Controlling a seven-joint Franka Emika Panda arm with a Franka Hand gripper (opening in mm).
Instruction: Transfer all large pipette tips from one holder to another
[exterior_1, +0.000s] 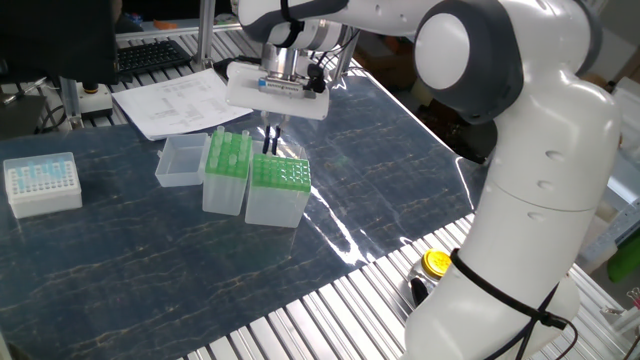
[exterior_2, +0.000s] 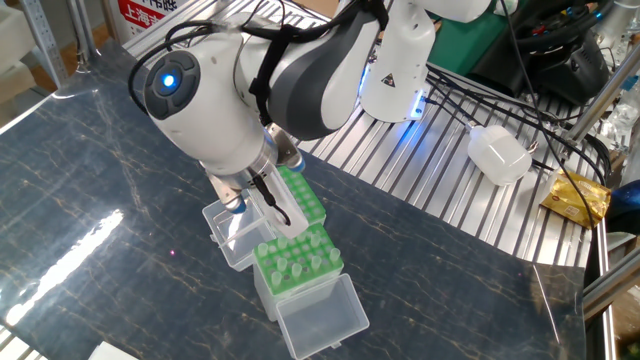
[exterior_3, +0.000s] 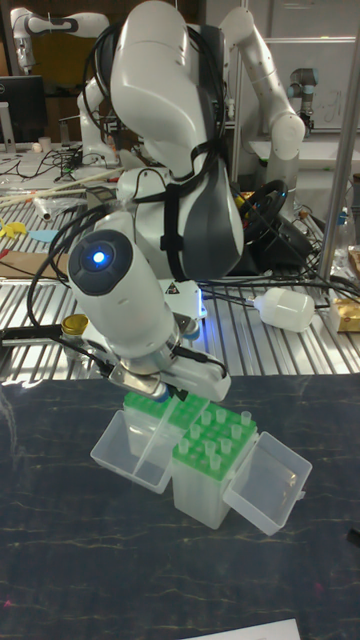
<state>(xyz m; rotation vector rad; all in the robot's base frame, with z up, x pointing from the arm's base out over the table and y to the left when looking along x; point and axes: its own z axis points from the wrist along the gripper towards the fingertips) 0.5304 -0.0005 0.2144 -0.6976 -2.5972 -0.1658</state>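
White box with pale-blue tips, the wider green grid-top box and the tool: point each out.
White box (exterior_1: 42, 184), one fixed view, on its top face.
Wider green grid-top box (exterior_1: 280, 174), one fixed view, on its green grid.
Tool (exterior_1: 270, 141), one fixed view, between its fingertips.

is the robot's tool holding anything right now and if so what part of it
It cannot be told. The tool hangs low over the two green-topped boxes, but its fingertips are too small here and partly hidden in the other views to show any pipette tip between them.

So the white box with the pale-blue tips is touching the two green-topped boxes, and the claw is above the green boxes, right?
Not quite. The white box with pale-blue tips stands apart, off toward the table's edge, well clear of the two green-topped translucent boxes; one fixed view shows this. The claw is above the green boxes, as you said.
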